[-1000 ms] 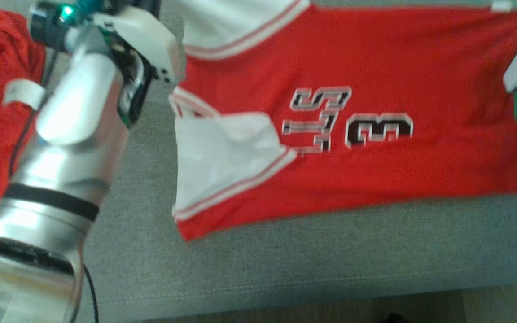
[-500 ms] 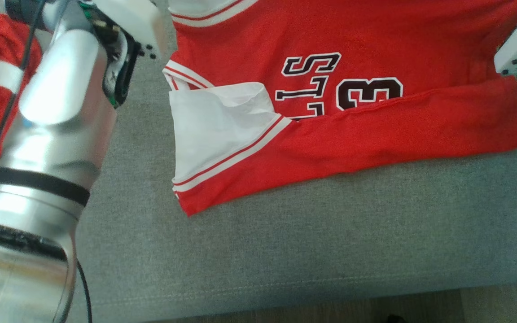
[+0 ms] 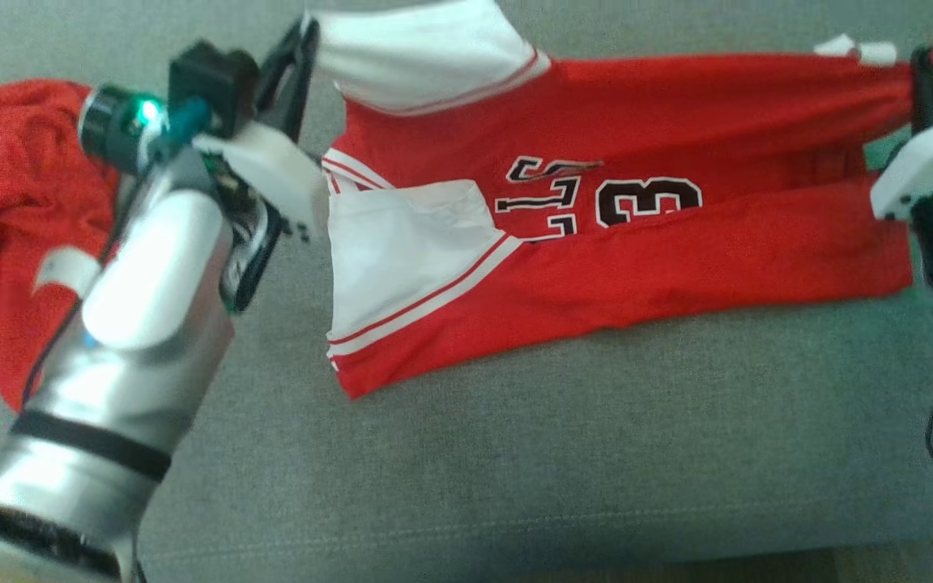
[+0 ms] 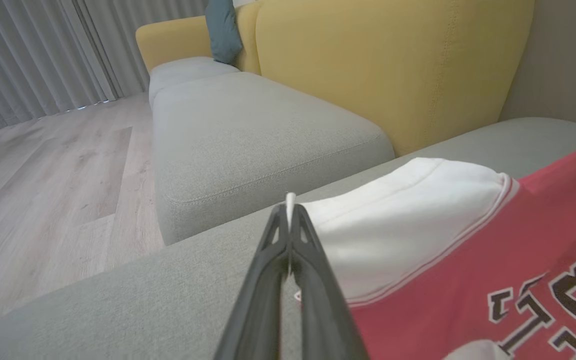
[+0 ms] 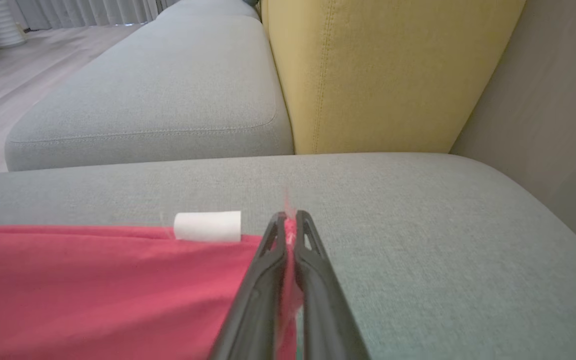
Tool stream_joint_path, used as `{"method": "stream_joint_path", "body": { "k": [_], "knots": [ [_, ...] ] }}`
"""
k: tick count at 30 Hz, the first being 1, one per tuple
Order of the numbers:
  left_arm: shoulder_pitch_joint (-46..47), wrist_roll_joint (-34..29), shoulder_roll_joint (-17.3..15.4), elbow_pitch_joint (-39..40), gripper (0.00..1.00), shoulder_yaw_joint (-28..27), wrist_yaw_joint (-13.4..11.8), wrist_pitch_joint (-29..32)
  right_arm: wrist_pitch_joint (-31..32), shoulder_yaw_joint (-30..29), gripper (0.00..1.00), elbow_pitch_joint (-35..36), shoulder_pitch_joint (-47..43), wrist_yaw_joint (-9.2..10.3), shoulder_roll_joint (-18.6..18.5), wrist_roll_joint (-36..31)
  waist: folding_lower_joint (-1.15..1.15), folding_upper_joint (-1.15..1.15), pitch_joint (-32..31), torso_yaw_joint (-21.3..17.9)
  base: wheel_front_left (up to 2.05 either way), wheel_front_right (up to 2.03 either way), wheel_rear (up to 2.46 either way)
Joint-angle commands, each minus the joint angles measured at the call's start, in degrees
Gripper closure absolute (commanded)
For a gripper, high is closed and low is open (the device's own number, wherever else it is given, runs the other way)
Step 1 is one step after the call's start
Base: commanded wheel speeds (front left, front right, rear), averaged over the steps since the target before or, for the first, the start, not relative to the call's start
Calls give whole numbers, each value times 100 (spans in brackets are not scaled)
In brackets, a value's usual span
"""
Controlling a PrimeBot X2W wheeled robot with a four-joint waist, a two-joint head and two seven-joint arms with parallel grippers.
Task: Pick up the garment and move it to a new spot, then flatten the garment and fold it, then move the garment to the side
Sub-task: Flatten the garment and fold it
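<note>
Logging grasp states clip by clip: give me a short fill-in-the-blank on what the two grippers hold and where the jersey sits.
1. On the jersey, the left gripper is shut on the ____ sleeve.
2. The right gripper is shut on ____ fabric at the jersey's other end.
3. The jersey rests on a ____ sofa cushion.
4. The backrest behind the sofa cushion is ____.
Missing words: white; red; grey; yellow.

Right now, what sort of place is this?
Probably a home living room: the red jersey is spread over a grey sofa seat with a yellow backrest, beside a wood floor and long grey curtains.
</note>
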State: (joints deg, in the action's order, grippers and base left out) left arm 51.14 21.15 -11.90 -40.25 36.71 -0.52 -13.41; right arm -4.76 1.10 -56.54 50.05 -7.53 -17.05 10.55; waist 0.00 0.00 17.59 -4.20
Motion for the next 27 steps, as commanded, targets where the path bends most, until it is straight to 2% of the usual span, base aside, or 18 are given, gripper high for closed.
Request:
{"method": "stream_joint_path", "body": {
  "k": [1, 9, 16, 27],
  "knots": [
    [4, -31, -274, 314, 100, -117, -44, 56, 58, 117, 100, 247, -101, 4, -107, 96, 0, 0, -160, 38, 0, 0, 0],
    [-1112, -6, -680, 1585, 100, 127, -248, 595, 701, 359, 100, 862, -945, 4, -394, 606, 0, 0, -623, 114, 0, 0, 0],
    [-2010, 52, -1065, 2611, 100, 320, -446, 1114, 1574, 462, 100, 1646, -1673, 4, -681, 989, 0, 0, -824, 126, 0, 0, 0],
    [-2681, 101, -1267, 3201, 100, 595, -580, 1521, 2820, 408, 100, 2548, -2543, 4, -910, 1182, 0, 0, -1005, 118, 0, 0, 0]
  ]
}}
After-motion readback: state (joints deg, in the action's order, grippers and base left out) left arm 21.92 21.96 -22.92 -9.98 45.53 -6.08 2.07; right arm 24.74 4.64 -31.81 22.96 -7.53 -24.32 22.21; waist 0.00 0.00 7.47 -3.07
